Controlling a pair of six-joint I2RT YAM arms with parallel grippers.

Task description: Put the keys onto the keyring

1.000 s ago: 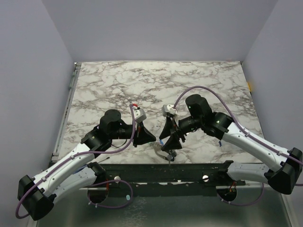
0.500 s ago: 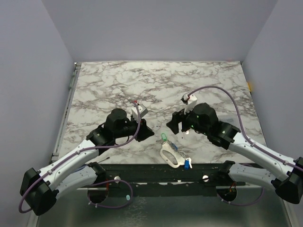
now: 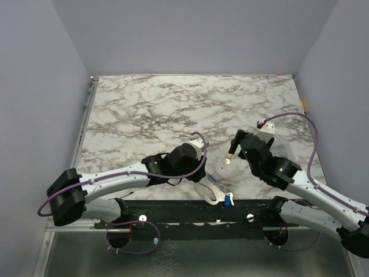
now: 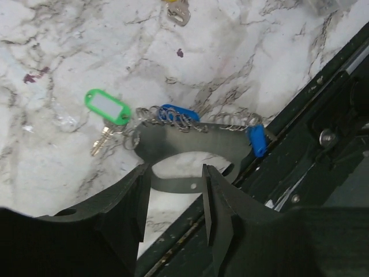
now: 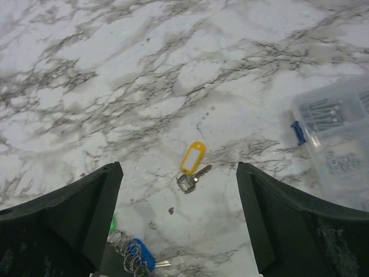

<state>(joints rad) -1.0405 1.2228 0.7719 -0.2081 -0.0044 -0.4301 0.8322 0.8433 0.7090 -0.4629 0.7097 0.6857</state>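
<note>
Keyring [image 3: 206, 192] flat, long axis diagonally near-right.

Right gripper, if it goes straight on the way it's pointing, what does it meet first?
Probably the yellow key, lying loose on the marble table, almost centred between the open jaws of the right gripper; depth is unclear.

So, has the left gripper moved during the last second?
Yes. The left gripper went to the right along the table's front rail, and it now hangs by the keyring.
</note>
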